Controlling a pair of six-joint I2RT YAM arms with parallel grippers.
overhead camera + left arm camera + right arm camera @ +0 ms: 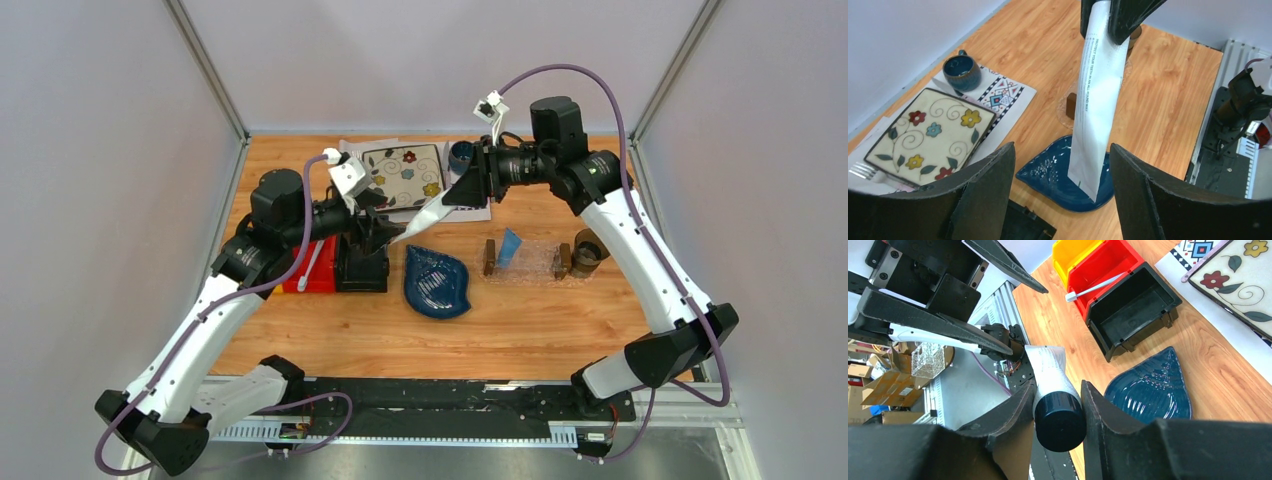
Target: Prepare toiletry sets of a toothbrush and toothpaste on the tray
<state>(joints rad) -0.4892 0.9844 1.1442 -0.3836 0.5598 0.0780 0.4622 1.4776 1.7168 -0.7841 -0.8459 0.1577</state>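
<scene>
From above, the right claw (455, 190) is gripping the white-grey toothpaste (424, 220) in the air over the desk (520, 325), while the light blue toothpaste (510, 247) is leaning in the clear holder and the toothbrush (311, 262) is lying on the red bin (320, 281). At the left wrist, the left claw (1062, 150) is gaping apart, the hanging tube passing between its fingers untouched. At the right wrist, the right claw is clamping that tube just behind its black cap (1059, 422).

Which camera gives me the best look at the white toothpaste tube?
Left wrist: the white toothpaste tube shows nearly full length, print legible, in front of the open left pincer. Right wrist foreshortens it, showing mainly its black cap clamped in the right pincer. Top external shows only a small slanted sliver between the pincers.
</scene>
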